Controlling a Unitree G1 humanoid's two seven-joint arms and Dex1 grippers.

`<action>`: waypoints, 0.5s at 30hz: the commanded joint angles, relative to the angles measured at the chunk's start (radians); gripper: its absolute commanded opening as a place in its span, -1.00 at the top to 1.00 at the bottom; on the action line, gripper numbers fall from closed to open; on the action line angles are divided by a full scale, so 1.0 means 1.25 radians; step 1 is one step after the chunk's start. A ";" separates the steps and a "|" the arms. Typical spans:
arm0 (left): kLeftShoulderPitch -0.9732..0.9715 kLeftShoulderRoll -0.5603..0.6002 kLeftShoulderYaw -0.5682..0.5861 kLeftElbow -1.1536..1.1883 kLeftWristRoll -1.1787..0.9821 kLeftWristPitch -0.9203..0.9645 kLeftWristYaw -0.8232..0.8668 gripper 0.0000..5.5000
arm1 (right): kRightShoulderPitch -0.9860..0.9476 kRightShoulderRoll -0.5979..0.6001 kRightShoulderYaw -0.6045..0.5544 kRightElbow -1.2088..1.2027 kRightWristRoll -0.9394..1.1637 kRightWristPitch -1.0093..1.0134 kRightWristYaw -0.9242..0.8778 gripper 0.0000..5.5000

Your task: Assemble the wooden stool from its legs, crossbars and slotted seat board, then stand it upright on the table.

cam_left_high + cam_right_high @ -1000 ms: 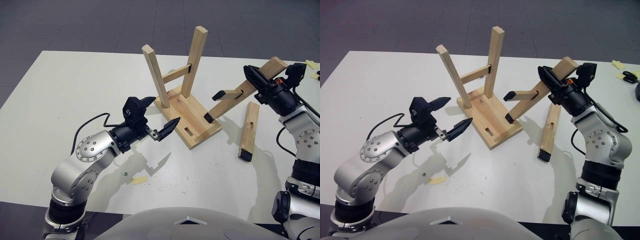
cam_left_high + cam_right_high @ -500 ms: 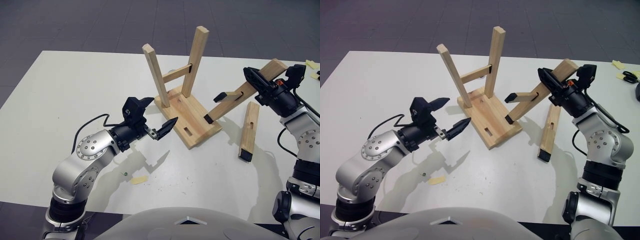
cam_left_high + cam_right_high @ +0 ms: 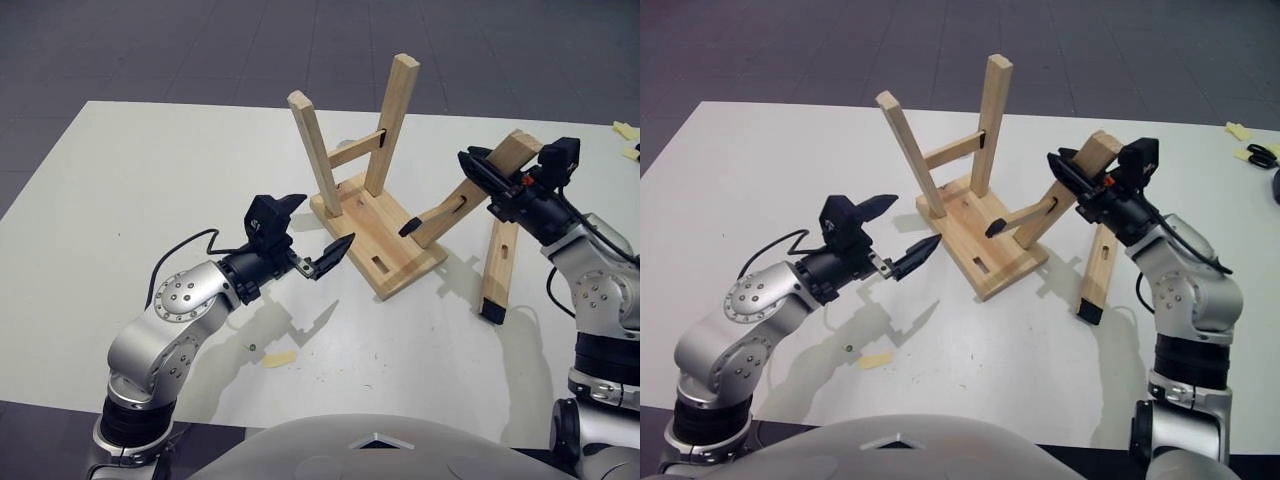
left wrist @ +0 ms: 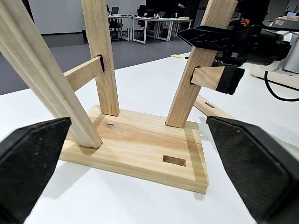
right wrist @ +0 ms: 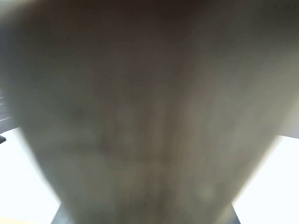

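The slotted seat board (image 3: 385, 255) lies flat mid-table with two legs (image 3: 312, 152) (image 3: 392, 120) standing in it, joined by a crossbar (image 3: 352, 150). My right gripper (image 3: 492, 178) is shut on a third leg (image 3: 465, 195), which leans with its lower end resting on the board's right side. A short black-tipped crossbar (image 4: 216, 77) sticks out of that leg. A fourth leg (image 3: 497, 265) lies loose on the table to the right. My left gripper (image 3: 325, 222) hovers open just left of the board, holding nothing.
A yellow tape scrap (image 3: 278, 358) lies near the table's front. More yellow scraps (image 3: 625, 128) and scissors (image 3: 1262, 152) sit at the far right edge. The white table (image 3: 150, 180) has free room on its left half.
My right gripper has carried the third leg leftward, so its lower end now rests on the seat board. The left arm has hardly moved.
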 commanded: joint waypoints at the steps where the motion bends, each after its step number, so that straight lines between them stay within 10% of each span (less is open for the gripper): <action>1: -0.007 0.002 -0.001 -0.008 0.006 0.002 0.002 -0.96 | 0.111 0.028 0.057 0.006 -0.105 0.041 -0.108 0.63; 15: -0.034 0.009 -0.011 0.009 0.011 0.005 -0.013 -0.96 | 0.068 0.030 0.085 0.002 -0.107 0.049 -0.208 0.63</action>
